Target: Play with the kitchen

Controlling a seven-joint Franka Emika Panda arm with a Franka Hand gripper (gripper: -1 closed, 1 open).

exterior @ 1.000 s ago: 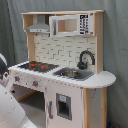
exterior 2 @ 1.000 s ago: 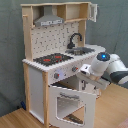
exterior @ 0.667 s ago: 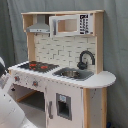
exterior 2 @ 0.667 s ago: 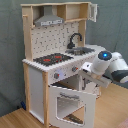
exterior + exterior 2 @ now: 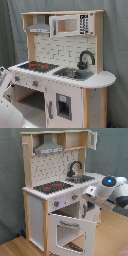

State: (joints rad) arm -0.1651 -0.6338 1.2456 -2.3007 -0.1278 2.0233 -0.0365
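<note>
In the second exterior view I have the oven door (image 5: 70, 232) nearest me, swung open and tilted forward, its window frame showing a pale panel and the wooden floor behind. Just behind it, at the second exterior view's right, the white arm (image 5: 107, 190) reaches in toward the front of the kitchen (image 5: 37, 213). I see the gripper (image 5: 88, 208) hanging low by the front panel, beside the knobs (image 5: 57, 204), but I cannot tell how far apart its fingers stand or whether they hold anything.

The kitchen stands on a wooden floor (image 5: 12, 247) before a grey curtain (image 5: 10, 173). On its counter I see the red-ringed hob (image 5: 52, 187), then the sink (image 5: 82, 178) and the black faucet (image 5: 75, 167). Farthest up sits the grey hood (image 5: 49, 148).

In the first exterior view a white part of the arm (image 5: 6, 100) shows at the first exterior view's lower left.
</note>
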